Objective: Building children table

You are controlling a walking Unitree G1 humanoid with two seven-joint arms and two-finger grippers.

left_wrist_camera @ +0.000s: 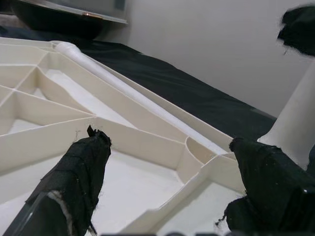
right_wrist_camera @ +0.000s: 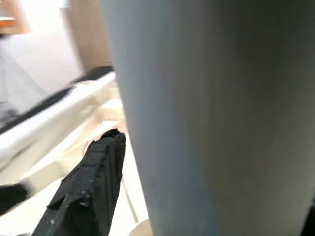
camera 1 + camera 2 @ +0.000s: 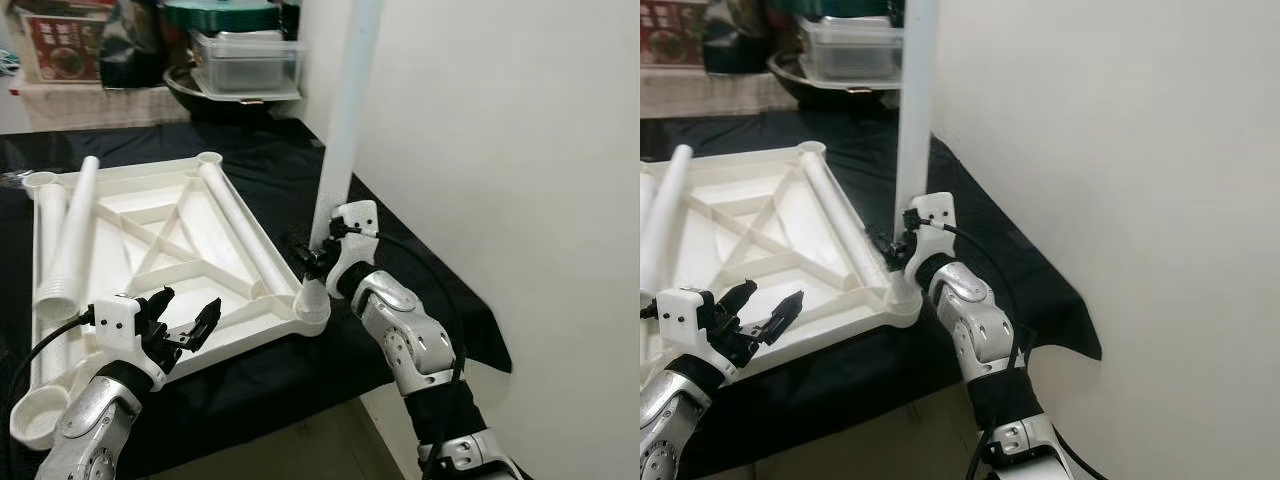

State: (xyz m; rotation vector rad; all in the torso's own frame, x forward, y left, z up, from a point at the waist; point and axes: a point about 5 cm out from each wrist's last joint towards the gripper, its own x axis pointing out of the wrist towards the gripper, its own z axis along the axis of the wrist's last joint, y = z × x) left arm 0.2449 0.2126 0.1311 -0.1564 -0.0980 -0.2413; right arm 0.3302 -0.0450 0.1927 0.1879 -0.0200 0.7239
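A white plastic table top (image 3: pixel 160 250) lies upside down on the black-covered table (image 3: pixel 270 170), ribs facing up. A white table leg (image 3: pixel 345 120) stands upright at the top's near right corner socket (image 3: pixel 312 300), and my right gripper (image 3: pixel 318 248) is shut on its lower end (image 2: pixel 211 118). My left gripper (image 3: pixel 185 322) is open, hovering over the top's near edge (image 1: pixel 147 167). Two loose legs (image 3: pixel 70 235) lie at the left side, and another leg (image 3: pixel 240 225) lies along the right rim.
A white wall (image 3: pixel 500 150) stands close on the right, past the table's edge. Stacked containers and a dark pan (image 3: pixel 235 70) sit at the back. The black cloth (image 3: pixel 440 300) hangs over the near right corner.
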